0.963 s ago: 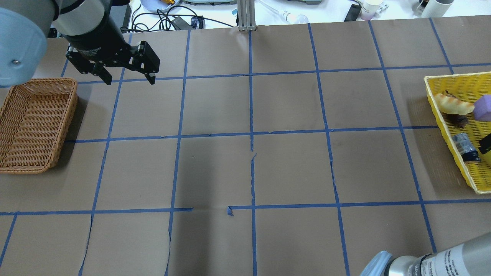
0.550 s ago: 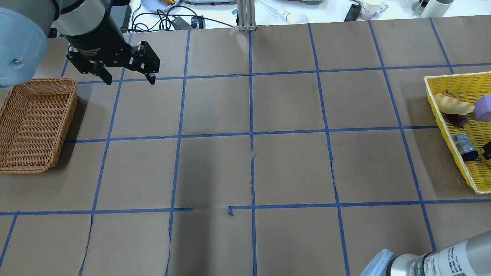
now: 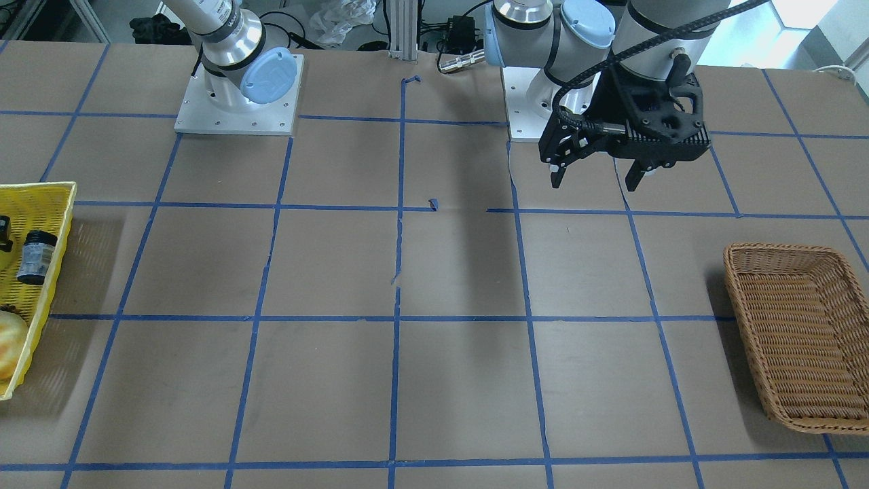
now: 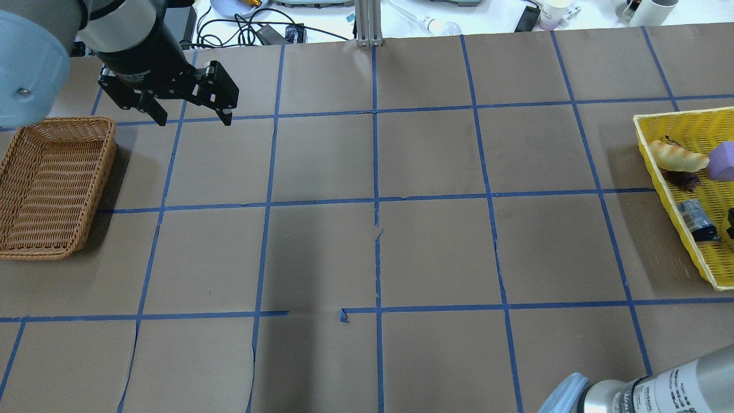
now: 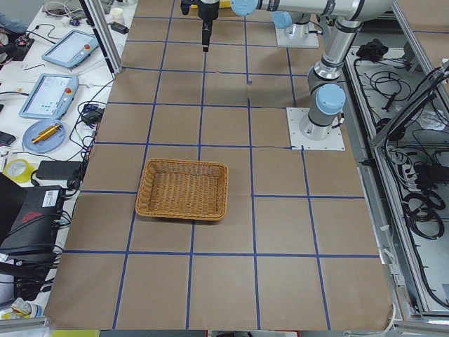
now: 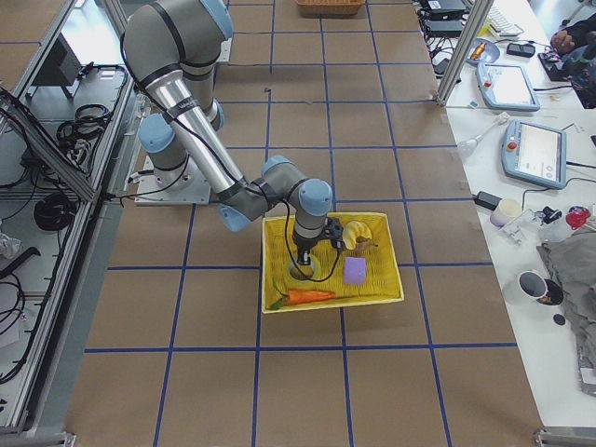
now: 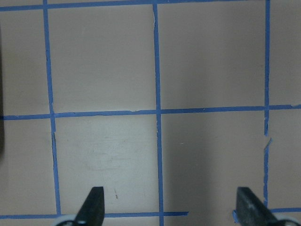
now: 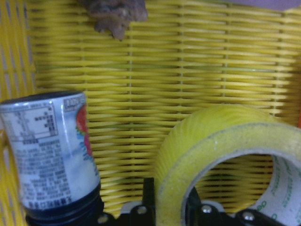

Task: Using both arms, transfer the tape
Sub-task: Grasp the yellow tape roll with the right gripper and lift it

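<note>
The yellow tape roll [image 8: 221, 160] lies flat in the yellow basket [image 6: 331, 303], close under the right wrist camera. My right gripper [image 8: 171, 207] is down in that basket; its black fingers sit close together on either side of the roll's wall, shut on it. In the exterior right view the gripper [image 6: 305, 253] stands over the pale ring of the tape [image 6: 305, 271]. My left gripper [image 4: 192, 117] hangs open and empty above the table near the wicker basket [image 4: 54, 183]. It also shows in the front-facing view [image 3: 596, 178].
The yellow basket [image 4: 659, 166] also holds a dark-capped jar [image 8: 49, 150], a purple block [image 4: 723, 162], a bread-like piece [image 4: 676, 156], a carrot [image 6: 305, 296] and a brown lump [image 8: 115, 14]. Blue tape lines grid the brown table.
The black part of my right gripper has slid further right, almost out of the overhead view at the yellow basket. The left arm has not moved.
</note>
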Available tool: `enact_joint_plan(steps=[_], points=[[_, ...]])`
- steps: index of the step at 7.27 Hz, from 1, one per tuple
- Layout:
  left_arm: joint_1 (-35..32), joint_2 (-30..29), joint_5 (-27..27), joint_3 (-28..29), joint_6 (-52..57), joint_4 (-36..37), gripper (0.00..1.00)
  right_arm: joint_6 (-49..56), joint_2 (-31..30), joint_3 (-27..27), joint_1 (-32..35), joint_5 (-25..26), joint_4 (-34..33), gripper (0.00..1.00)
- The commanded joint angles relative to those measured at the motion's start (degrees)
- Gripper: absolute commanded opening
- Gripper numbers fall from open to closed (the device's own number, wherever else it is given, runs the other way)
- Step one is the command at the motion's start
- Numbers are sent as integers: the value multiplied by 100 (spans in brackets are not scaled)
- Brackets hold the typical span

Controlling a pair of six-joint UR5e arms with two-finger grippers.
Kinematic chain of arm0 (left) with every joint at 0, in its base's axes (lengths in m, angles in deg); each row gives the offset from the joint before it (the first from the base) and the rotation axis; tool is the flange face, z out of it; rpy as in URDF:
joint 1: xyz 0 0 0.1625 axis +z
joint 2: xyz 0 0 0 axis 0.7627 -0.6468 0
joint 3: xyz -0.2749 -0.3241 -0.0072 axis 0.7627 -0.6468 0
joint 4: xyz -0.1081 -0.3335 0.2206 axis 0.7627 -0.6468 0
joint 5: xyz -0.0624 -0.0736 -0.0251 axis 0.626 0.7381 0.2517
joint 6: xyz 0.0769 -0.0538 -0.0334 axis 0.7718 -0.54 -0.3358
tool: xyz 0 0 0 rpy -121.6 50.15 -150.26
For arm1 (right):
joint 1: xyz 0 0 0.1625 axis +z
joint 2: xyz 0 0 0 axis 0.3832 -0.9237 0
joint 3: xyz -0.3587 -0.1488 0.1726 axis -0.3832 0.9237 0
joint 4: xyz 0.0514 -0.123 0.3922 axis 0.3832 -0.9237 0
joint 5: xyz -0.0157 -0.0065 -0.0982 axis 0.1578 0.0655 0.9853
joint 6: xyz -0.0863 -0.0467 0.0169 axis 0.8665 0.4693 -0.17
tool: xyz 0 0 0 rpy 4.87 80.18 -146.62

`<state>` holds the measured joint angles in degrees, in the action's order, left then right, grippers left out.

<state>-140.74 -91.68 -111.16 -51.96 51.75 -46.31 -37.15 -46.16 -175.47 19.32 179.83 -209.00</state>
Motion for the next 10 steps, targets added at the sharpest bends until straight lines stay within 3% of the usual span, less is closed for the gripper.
enact_joint_plan(steps=[1,2,4,7,10], points=[[-1,1,7,5,4,23,100,-690,-603,346,251,-307,632,0],[33,18,7,14,13,23,100,-897,-1016,688,566,-275,1410,0],[7,18,7,-3,13,23,100,-2577,-1266,1365,1740,-336,2601,0],[25,27,-2,-3,13,23,100,-6425,-786,1473,4533,-327,2212,0],[8,27,-11,-12,13,23,100,-8899,601,2076,6042,-432,1244,0]])
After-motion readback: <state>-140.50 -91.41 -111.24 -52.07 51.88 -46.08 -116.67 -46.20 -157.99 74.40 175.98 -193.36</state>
